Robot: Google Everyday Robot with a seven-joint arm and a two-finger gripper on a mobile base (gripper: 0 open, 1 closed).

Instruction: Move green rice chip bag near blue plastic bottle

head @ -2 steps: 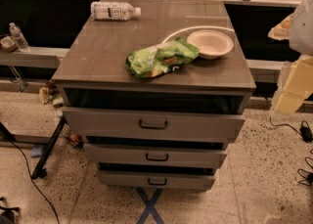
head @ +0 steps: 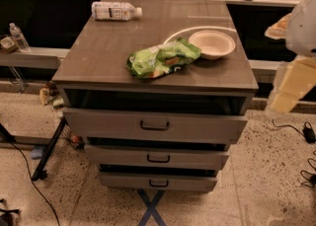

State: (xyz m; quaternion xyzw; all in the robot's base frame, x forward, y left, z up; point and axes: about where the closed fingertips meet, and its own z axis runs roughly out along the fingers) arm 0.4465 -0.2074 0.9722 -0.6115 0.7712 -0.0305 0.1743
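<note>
The green rice chip bag lies wrinkled on the grey cabinet top, right of centre and near the front edge. Its right end touches a white bowl. The blue plastic bottle, with a white label and white cap, lies on its side at the far left corner of the top. My gripper hangs off the right side of the cabinet at the frame's edge, above the tabletop level and well apart from the bag and the bottle.
The cabinet has three drawers, each slightly pulled out. A small clear water bottle stands on a low shelf at the left. Cables lie on the floor at the right. A blue tape cross marks the floor in front.
</note>
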